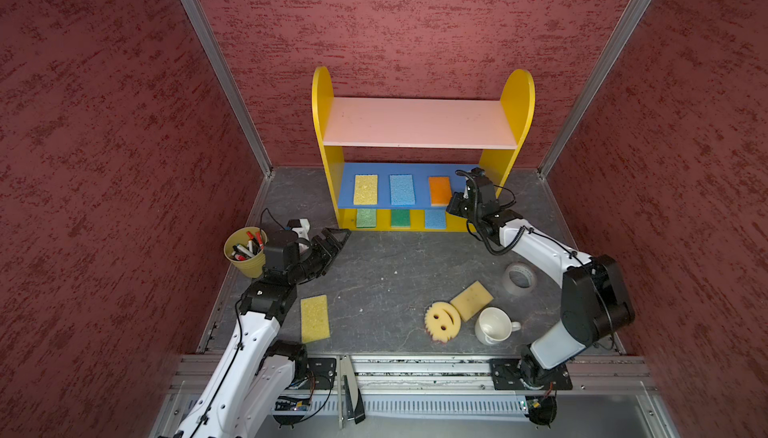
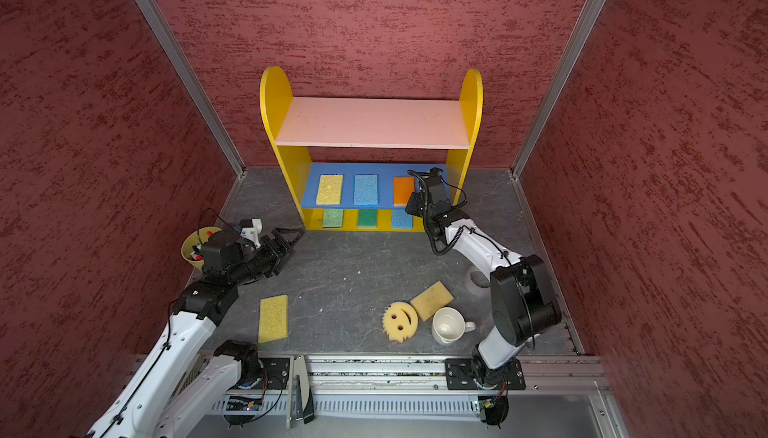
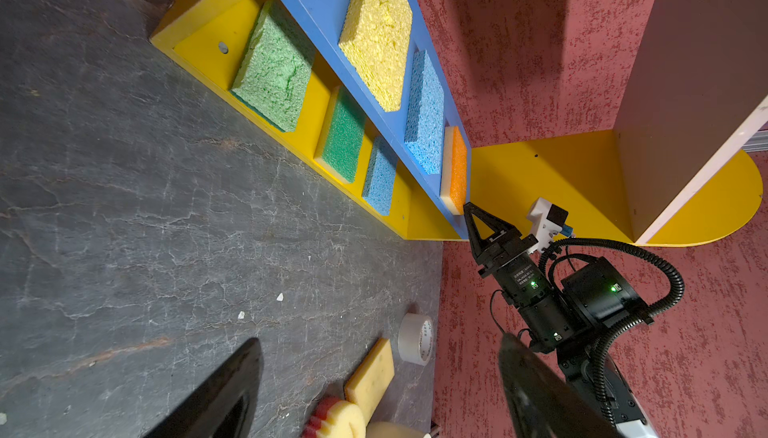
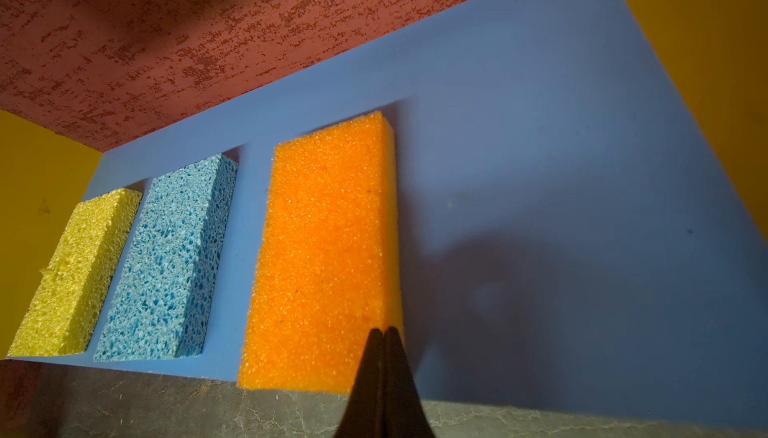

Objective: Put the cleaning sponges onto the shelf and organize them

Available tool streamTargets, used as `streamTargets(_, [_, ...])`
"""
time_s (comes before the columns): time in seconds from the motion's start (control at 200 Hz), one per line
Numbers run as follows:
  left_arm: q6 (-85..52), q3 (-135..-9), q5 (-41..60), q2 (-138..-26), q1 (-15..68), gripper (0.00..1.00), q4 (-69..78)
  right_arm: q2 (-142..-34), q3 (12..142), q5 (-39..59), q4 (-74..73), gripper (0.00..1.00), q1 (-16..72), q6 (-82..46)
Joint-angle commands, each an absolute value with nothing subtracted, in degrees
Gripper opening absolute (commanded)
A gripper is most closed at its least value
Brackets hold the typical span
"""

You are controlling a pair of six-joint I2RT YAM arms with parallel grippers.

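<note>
Sponge (image 1: 315,318) looks light, squashy, best pinched across its width by my left gripper (image 1: 338,238), spread wide; right gripper (image 4: 384,332) is closed, empty.

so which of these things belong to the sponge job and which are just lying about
Job: shelf, its six sponges, plus the loose yellow sponge, tan sponge and smiley sponge.
Lying about: mug, tape roll, cup of markers.

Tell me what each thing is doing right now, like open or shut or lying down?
Left fingers, wide open, holding nothing.
Right fingers, shut, tips at the orange sponge.
Orange sponge, lying flat on the blue shelf board.
Smiley sponge, face up on the table.
Tape roll, lying flat.
Yellow cup, upright, holding markers.
</note>
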State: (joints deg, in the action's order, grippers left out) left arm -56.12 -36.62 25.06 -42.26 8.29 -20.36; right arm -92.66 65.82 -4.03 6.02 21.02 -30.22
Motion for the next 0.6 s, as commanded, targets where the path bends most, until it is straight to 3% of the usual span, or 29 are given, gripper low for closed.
streamTargets(0.0, [-55.6, -36.9, 25.5, -42.1, 7.8, 0.89, -20.0, -91.6, 66.4, -5.7, 3.9, 0.01, 20.7, -31.9])
streamTargets(0.351, [-55.7, -37.0, 25.4, -42.0, 7.8, 0.88, -20.0, -91.3, 66.6, -6.0, 4.0, 0.02, 20.7, -31.9])
streamTargets(0.506, [-55.7, -36.9, 25.4, -41.9, 7.8, 0.88, -20.0, -91.0, 66.2, -5.7, 4.3, 0.25, 20.7, -31.7])
streamTargets(0.596, [-55.6, -36.8, 25.4, -41.8, 7.8, 0.89, -20.1, -90.5, 66.0, -6.1, 4.5, 0.31, 20.7, -31.6])
